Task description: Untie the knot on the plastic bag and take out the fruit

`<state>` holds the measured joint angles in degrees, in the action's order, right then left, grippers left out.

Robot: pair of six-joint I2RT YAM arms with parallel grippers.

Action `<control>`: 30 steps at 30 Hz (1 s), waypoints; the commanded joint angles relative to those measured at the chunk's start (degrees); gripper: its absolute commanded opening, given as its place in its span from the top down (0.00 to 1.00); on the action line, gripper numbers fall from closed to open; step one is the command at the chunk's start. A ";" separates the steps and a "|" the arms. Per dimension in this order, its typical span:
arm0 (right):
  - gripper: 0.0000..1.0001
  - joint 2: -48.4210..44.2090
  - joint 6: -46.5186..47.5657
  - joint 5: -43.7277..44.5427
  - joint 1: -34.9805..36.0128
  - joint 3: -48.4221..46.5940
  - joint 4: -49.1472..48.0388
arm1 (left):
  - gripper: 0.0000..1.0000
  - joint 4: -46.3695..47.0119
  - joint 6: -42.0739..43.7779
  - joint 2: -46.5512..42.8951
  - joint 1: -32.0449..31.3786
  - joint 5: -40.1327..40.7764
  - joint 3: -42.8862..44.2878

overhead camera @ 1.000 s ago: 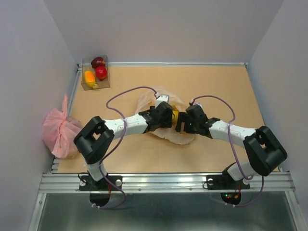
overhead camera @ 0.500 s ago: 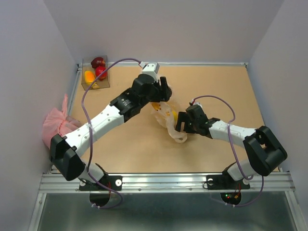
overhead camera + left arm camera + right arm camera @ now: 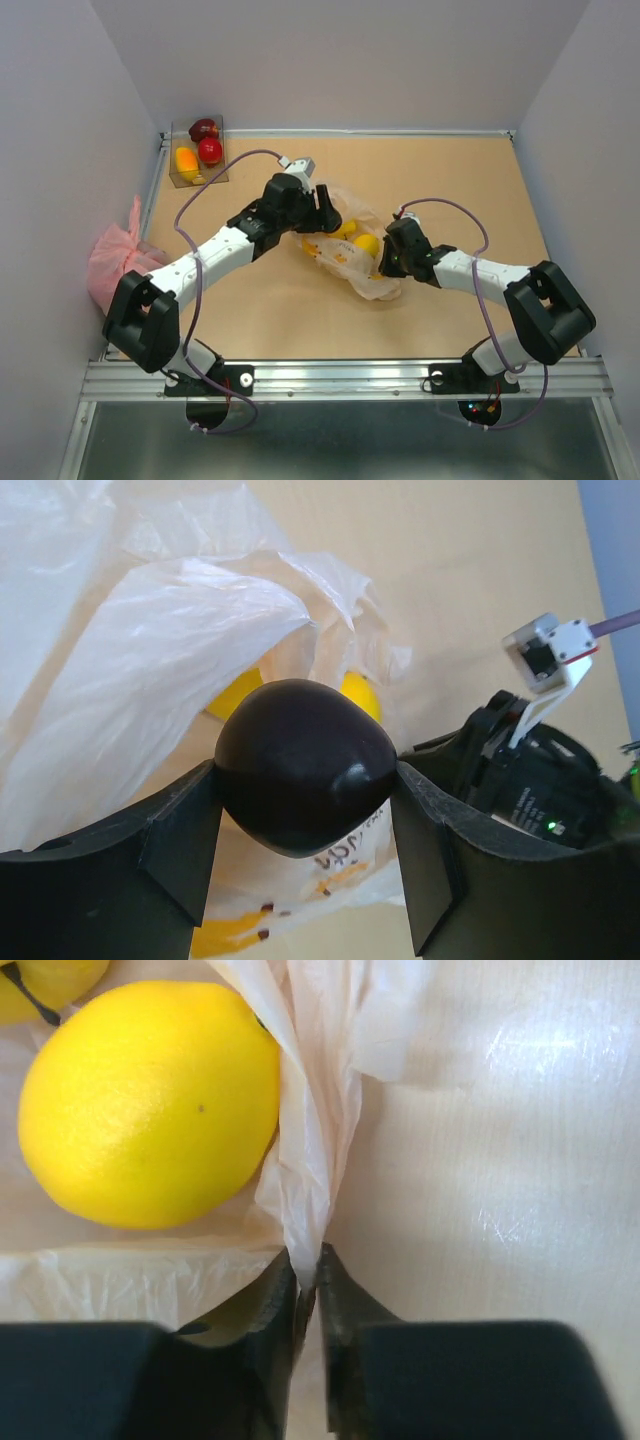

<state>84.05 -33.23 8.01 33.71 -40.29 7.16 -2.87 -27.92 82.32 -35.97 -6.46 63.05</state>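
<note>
The plastic bag [image 3: 350, 262] lies crumpled mid-table with its mouth open; the knot does not show. Inside lie round yellow fruit [image 3: 366, 244], one large in the right wrist view [image 3: 150, 1105]. My left gripper [image 3: 325, 208] hangs just above the bag's back-left edge, shut on a dark, nearly black round fruit [image 3: 305, 765] held between both fingers [image 3: 185, 845]. Below it, the open bag [image 3: 170, 660] shows yellow fruit [image 3: 235, 695]. My right gripper [image 3: 386, 264] sits at the bag's right edge, shut on a fold of the plastic [image 3: 310, 1190].
A clear box [image 3: 197, 152] in the back-left corner holds red fruit [image 3: 209, 150] and an orange oval one [image 3: 186, 160]. A pink crinkled bag [image 3: 120, 265] sits at the table's left edge. Walls enclose the table on three sides.
The left arm lifted high up from the bag, then came back down partway. The right gripper closed on the bag's edge. The bag shifted and opened up.
</note>
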 commanded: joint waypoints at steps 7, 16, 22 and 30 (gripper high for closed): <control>0.97 -4.86 2.12 -0.28 -0.05 -4.88 0.49 | 0.55 16.31 -6.26 -0.50 -0.95 -9.01 -13.39; 1.00 -2.75 3.00 2.44 0.74 -4.01 1.37 | 0.48 28.68 -10.65 -4.00 -1.12 -14.20 -12.76; 1.00 -1.52 2.74 5.43 1.53 -0.59 1.89 | 0.32 32.23 -10.92 -8.49 -0.69 -7.53 -15.58; 0.99 -2.93 2.38 6.05 1.70 0.39 2.25 | 0.25 21.07 -5.66 -5.51 -0.68 -3.91 -16.63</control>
<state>82.02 -30.92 12.25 34.65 -40.73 9.91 21.69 -37.21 75.68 -36.62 -12.34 47.86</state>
